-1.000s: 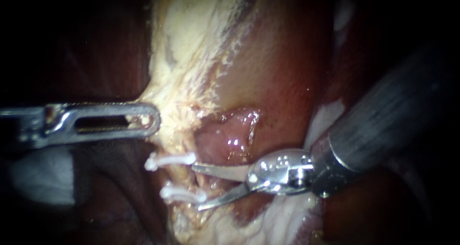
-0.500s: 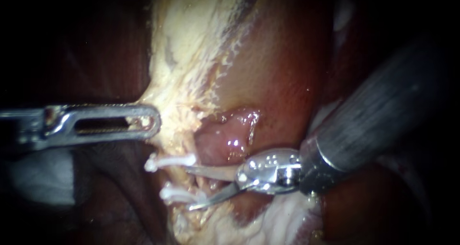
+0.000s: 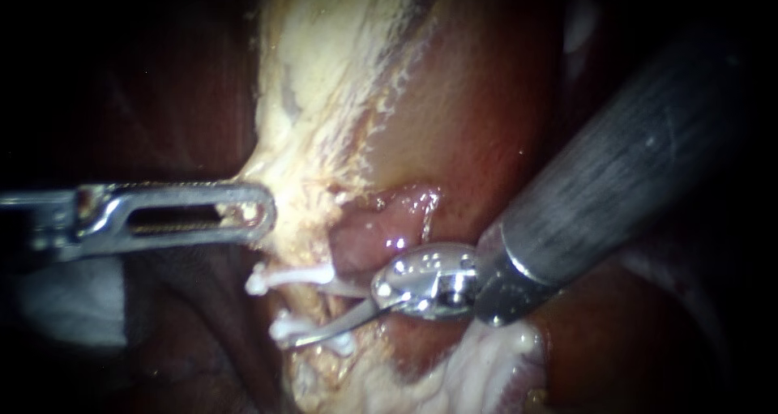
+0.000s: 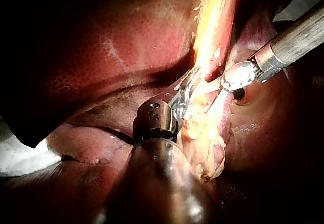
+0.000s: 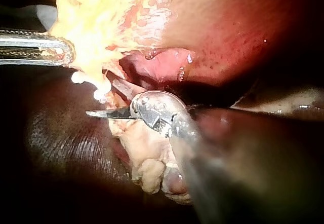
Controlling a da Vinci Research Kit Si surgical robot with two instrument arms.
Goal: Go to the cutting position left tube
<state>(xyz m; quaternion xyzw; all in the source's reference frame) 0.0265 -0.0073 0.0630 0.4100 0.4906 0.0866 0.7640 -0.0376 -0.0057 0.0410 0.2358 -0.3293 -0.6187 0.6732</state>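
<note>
A pale tube (image 3: 314, 307) runs down through yellowish fatty tissue and carries two white clips, an upper clip (image 3: 288, 277) and a lower clip (image 3: 312, 335). My right instrument (image 3: 312, 313) comes in from the upper right. Its curved blades stand open across the tube, in the stretch between the clips. The lower blade reaches past the tube beside the lower clip. My left instrument (image 3: 243, 211) lies level, its slotted jaws shut on the pale fatty tissue (image 3: 300, 195) above the clips. The right wrist view shows the open blades (image 5: 101, 101) beside the clips (image 5: 78, 77).
Dark red liver (image 3: 462, 114) fills the right and upper field. A moist pink fold (image 3: 381, 229) sits just above the right instrument's hinge. White gauze (image 3: 73, 300) lies below the left instrument's shaft. The left wrist view shows both tips (image 4: 186, 93) close together at the fatty strand.
My right instrument has moved leftward, and its open blades now straddle the tube between the two clips. The left instrument holds its grip in place.
</note>
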